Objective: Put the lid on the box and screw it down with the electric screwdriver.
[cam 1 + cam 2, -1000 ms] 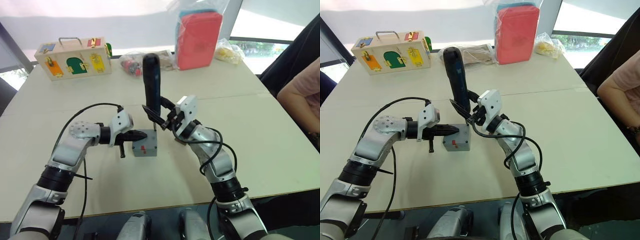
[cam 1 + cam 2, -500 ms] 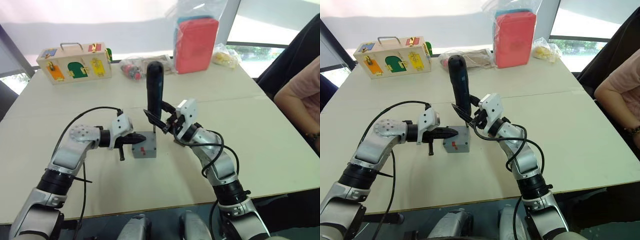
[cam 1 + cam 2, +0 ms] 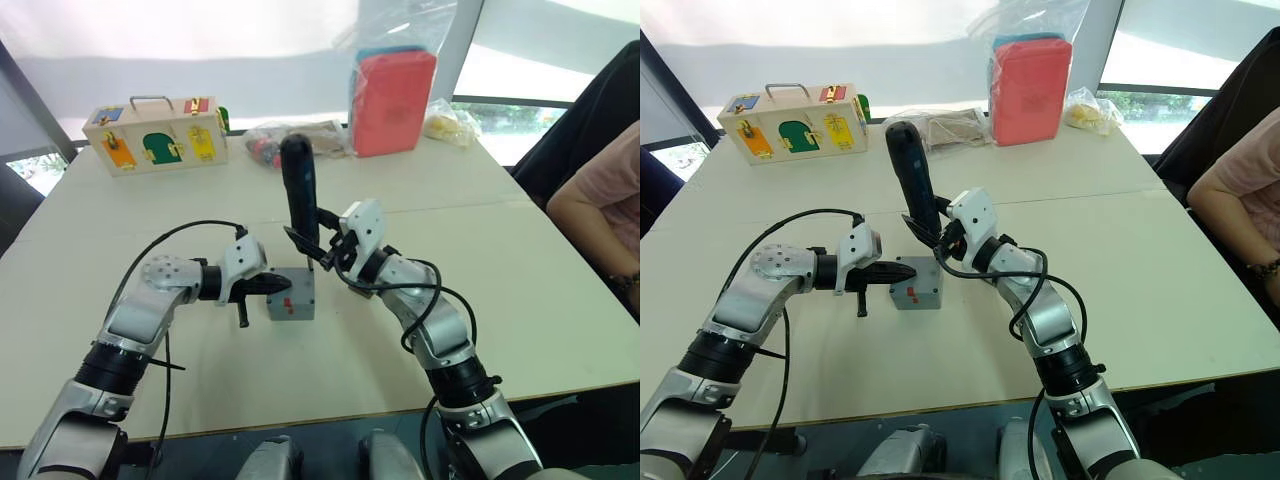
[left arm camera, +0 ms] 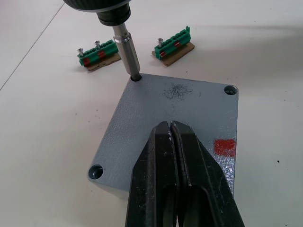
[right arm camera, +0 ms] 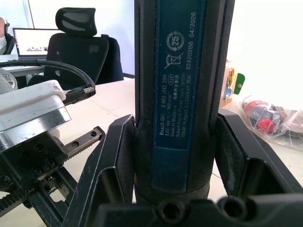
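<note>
1. The lid [image 4: 175, 120] already sat flush on the box [image 3: 291, 296], near the middle of the counter [image 3: 520, 260], so the first half of the task looked done.
2. The right tool [image 3: 318, 245] was clamped on the electric screwdriver [image 3: 299, 190], held nearly upright, its bit seated in one corner hole of the lid — the fastening step was under way.
3. The left tool [image 4: 176, 156] had its fingers pressed together, tips resting on top of the lid near the box's red mark [image 4: 224, 146], seemingly steadying it.
4. Two other corner holes were visible in the left wrist view; whether screws sat in them I could not tell, and the fourth corner was hidden behind the tool.
5. My judgement: the remaining corners were left to do — roughly midway.
6. Two green terminal blocks [image 4: 97, 53] lay just beyond the box.
</note>
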